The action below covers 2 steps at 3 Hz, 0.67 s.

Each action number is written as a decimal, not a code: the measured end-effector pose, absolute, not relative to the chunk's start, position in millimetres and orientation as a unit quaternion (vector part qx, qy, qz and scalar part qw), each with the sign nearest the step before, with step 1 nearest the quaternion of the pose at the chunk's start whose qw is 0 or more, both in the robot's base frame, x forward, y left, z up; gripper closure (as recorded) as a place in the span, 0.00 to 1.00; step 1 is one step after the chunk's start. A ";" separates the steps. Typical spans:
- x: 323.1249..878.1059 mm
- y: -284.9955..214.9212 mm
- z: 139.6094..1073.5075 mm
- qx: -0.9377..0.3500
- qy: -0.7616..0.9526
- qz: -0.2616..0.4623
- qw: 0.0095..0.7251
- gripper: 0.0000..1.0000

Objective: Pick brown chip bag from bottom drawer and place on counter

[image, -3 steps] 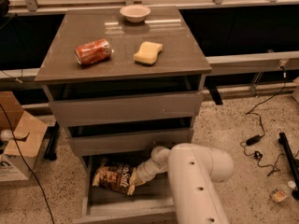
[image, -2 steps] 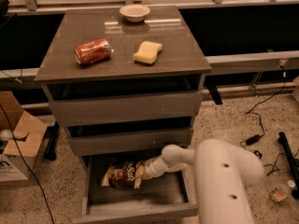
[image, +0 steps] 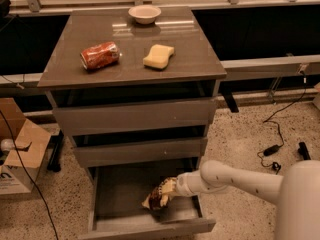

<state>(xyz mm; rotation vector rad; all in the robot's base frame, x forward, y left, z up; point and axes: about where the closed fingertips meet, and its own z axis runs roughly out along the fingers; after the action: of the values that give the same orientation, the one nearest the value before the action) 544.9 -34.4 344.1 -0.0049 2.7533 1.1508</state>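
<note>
The gripper [image: 172,189] is reaching into the open bottom drawer [image: 125,219] from the right. The brown chip bag [image: 159,199], which a moment ago was lying flat toward the drawer's left-middle, is now tipping up on end near the drawer's middle, bunched against the wrist. As it is travelling with the arm, the fingers are probably closing on its upper end, though the bag is hiding them. So the pick is likely under way, with the lift to the counter [image: 190,59] not yet done. The glossy counter is carrying a crushed red can [image: 100,55], a yellow sponge [image: 159,56] and a bowl [image: 145,14]. A cardboard box [image: 20,154] and a cable [image: 272,149] are sitting on the speckled floor [image: 240,134].
</note>
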 end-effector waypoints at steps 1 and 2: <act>513.9 -66.7 404.9 -0.031 0.919 0.375 0.118 1.00; 502.6 -96.5 474.5 -0.074 0.911 0.364 0.178 1.00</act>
<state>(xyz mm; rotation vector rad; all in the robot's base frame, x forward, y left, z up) 502.6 -96.5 474.5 -0.2104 2.5767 1.0298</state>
